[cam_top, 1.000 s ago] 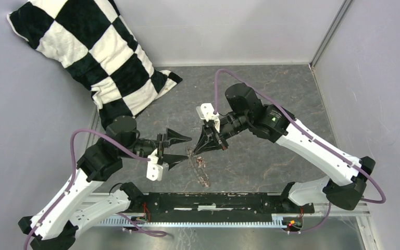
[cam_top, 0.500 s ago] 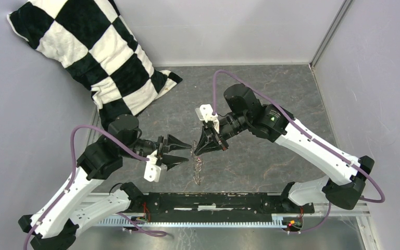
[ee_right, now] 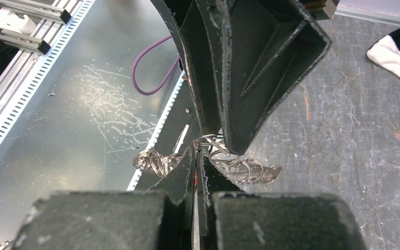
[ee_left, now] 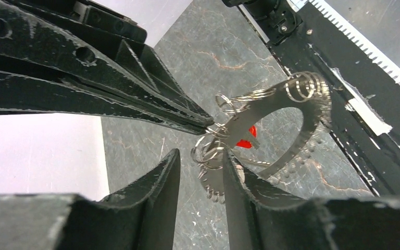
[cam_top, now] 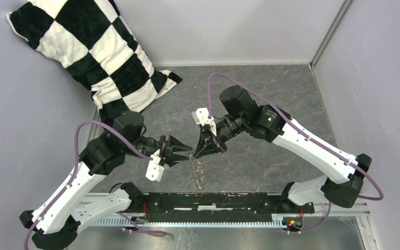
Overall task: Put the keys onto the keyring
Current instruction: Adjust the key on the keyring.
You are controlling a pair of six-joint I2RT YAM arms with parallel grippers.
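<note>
The keyring [cam_top: 198, 169], a loop of small silver rings, hangs from my right gripper [cam_top: 196, 154] above the table. That gripper [ee_right: 195, 152] is shut on it, and a red sliver of the tag shows between its fingers. In the left wrist view the keyring [ee_left: 312, 122] curves away to the right, with the red tag [ee_left: 247, 139] beside the right gripper's tip. My left gripper [ee_left: 201, 156] is open, its fingers [ee_left: 161, 192] on either side of a bunch of rings. From above, the left gripper [cam_top: 187, 152] nearly meets the right one. I cannot pick out the keys among the rings.
A black-and-white checked pillow [cam_top: 91, 52] leans in the back left corner. Grey walls close in the marbled table [cam_top: 271, 94]. A black rail [cam_top: 213, 200] runs along the near edge between the arm bases.
My left gripper is still beside the right gripper's tip, and its jaws have narrowed. The right arm has shifted slightly left, and the hanging keyring has swung a little.
</note>
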